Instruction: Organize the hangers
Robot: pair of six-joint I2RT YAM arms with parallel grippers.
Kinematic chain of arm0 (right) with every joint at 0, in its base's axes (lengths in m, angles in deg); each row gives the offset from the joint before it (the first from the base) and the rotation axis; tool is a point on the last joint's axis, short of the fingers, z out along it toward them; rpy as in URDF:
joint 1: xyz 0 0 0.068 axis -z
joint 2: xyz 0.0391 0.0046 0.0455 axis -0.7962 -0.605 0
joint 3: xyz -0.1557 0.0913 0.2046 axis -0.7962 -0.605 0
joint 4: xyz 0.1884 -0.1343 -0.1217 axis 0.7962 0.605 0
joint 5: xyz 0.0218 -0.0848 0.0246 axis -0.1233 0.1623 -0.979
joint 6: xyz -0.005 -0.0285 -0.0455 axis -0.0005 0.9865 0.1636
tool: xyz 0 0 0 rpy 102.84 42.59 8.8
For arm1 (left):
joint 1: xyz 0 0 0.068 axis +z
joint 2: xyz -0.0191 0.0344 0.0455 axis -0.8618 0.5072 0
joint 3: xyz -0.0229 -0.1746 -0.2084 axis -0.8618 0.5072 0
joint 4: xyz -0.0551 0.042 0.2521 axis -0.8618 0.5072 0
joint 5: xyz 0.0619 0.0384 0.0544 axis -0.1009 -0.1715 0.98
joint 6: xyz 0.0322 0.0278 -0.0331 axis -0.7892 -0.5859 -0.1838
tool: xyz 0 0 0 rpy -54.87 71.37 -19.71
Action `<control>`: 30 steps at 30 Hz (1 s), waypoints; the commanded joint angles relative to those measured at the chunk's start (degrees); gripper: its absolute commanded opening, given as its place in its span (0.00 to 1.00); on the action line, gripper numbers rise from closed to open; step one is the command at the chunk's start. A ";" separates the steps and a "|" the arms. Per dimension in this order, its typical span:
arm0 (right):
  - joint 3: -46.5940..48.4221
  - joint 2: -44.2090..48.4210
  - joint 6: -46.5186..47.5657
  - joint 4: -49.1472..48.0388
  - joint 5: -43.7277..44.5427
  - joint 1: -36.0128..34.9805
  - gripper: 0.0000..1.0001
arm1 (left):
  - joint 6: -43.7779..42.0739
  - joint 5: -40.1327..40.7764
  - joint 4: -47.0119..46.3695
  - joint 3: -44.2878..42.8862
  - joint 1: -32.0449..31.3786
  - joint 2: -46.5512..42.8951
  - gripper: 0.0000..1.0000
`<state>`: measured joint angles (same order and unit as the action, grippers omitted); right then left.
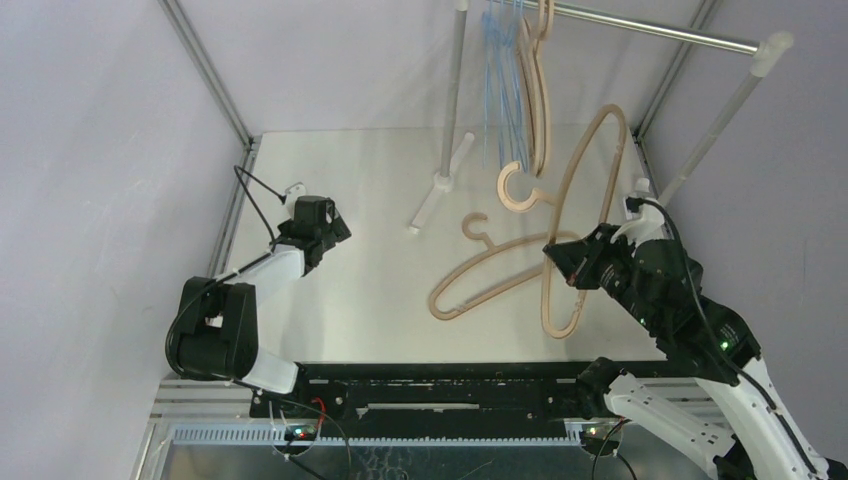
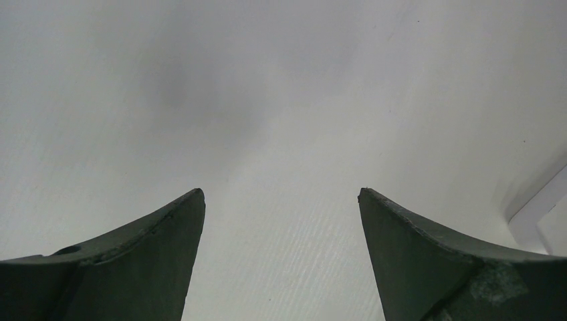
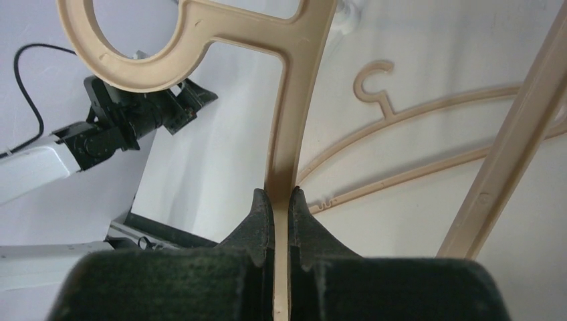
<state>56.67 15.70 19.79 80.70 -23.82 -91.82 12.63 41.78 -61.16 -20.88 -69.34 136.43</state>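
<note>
My right gripper (image 1: 553,255) (image 3: 281,194) is shut on the thin arm of a tan hanger (image 1: 611,108) (image 3: 294,100). It holds that hanger above the table, its hook (image 1: 512,203) pointing toward the rack. A second tan hanger (image 1: 436,302) (image 3: 414,134) lies flat on the table just left of the gripper. On the silver rail (image 1: 650,30) hang several light-blue hangers (image 1: 500,80) and a few tan ones (image 1: 540,90). My left gripper (image 1: 335,228) (image 2: 281,194) stands open over bare table at the left, nothing between its fingers.
The rail rests on white posts, one left (image 1: 455,90) with a foot (image 1: 440,185) on the table and one right (image 1: 720,120). Grey walls with metal frame bars close the table on three sides. The left arm (image 3: 127,114) shows in the right wrist view.
</note>
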 commanded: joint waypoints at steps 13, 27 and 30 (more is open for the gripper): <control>6.79 -6.05 0.56 -12.26 -23.69 19.43 0.00 | -0.68 0.07 -2.08 0.52 0.13 -1.02 0.90; 4.09 -9.10 -6.06 -23.33 -48.24 40.80 0.00 | -0.94 -0.02 -2.05 -0.06 0.07 0.13 0.90; 3.68 -11.05 -7.48 -26.88 -51.22 43.92 0.00 | -0.98 0.04 -2.07 -0.03 0.12 0.00 0.90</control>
<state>60.43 6.76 15.06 62.48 -68.10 -50.95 12.61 41.74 -61.48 -20.88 -69.34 136.54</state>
